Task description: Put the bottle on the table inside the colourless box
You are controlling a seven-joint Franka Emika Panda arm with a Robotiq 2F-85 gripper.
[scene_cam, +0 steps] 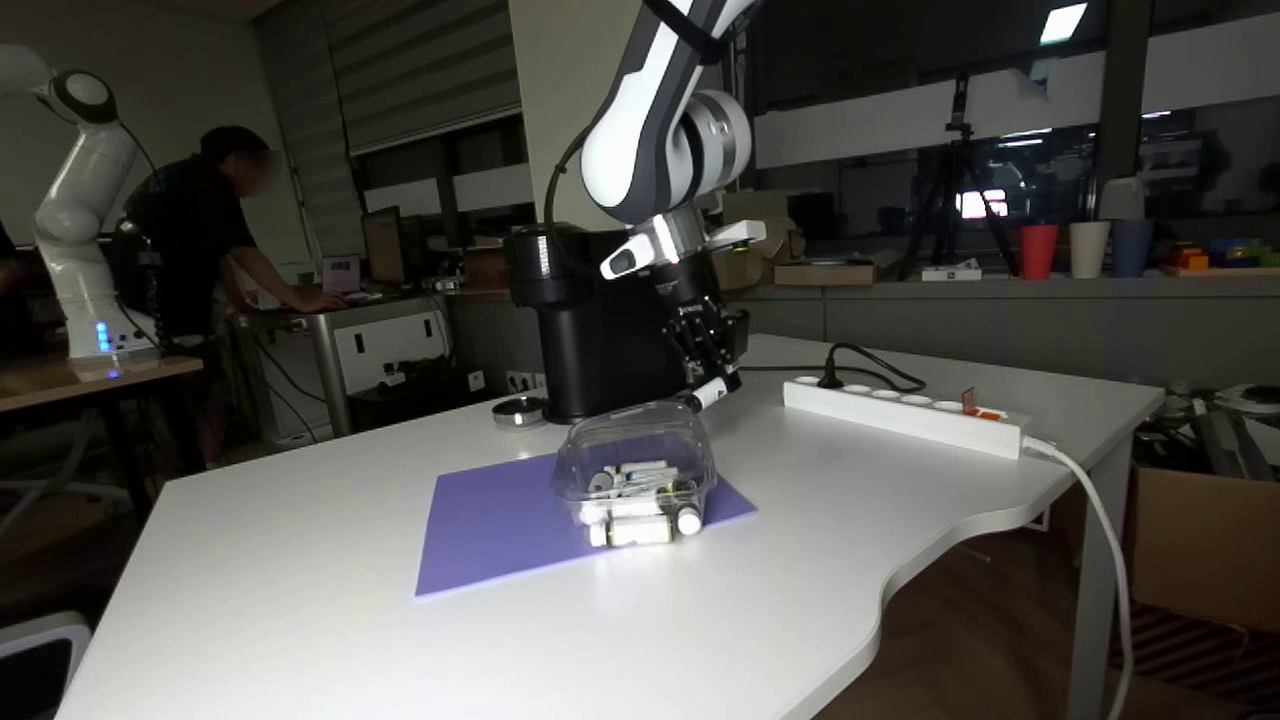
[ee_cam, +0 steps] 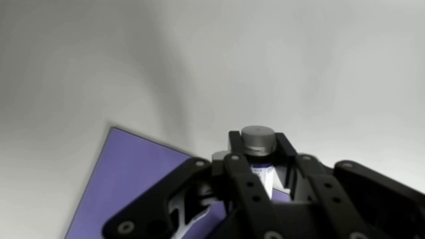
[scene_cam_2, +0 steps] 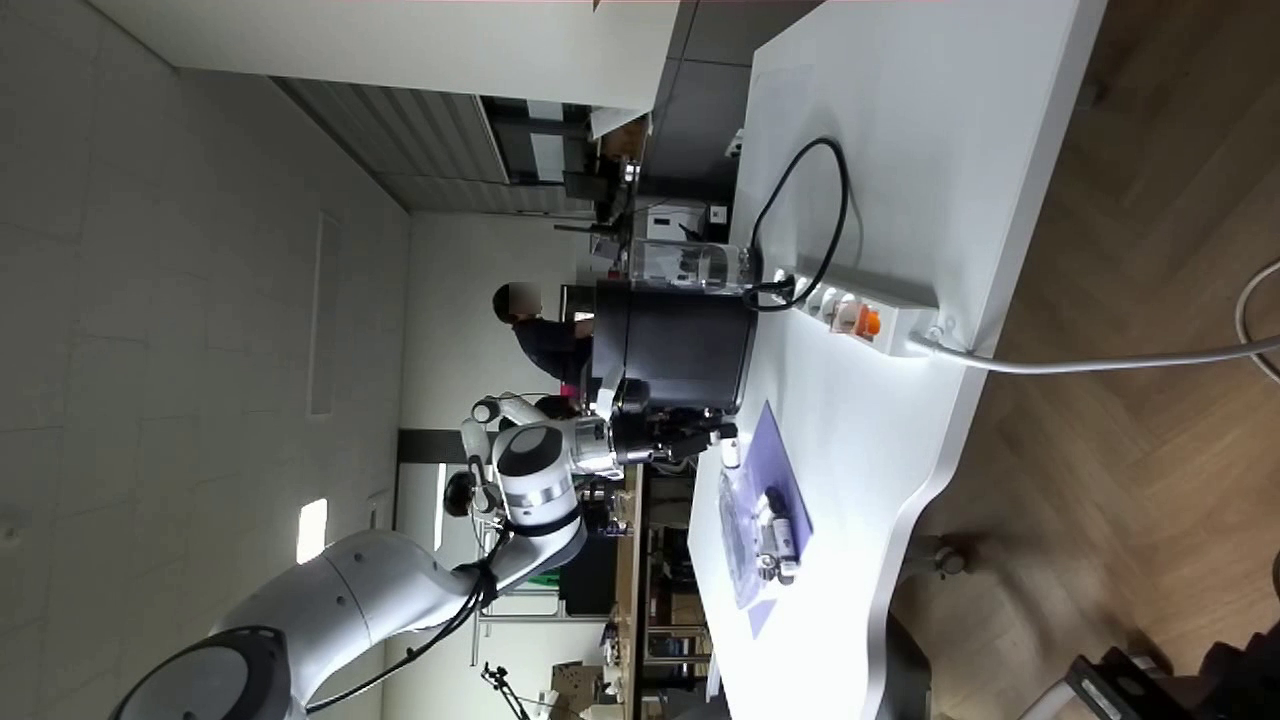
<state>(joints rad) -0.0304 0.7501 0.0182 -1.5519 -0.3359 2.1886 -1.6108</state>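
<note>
Blk gripper (ee_cam: 259,143) is clamping grey-capped bottle (ee_cam: 259,146), white label (ee_cam: 266,176) showing btwn fingers (ee_cam: 236,142); purple mat (ee_cam: 137,172) is lying on tbl (ee_cam: 239,66).

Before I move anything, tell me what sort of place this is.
Probably a robotics lab: besides the near arm, a second arm stands on a wooden bench, and a person leans forward near a monitor.

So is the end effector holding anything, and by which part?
Yes, a small white-labelled bottle: the end effector grips it near one end, the one with the cap.
</note>
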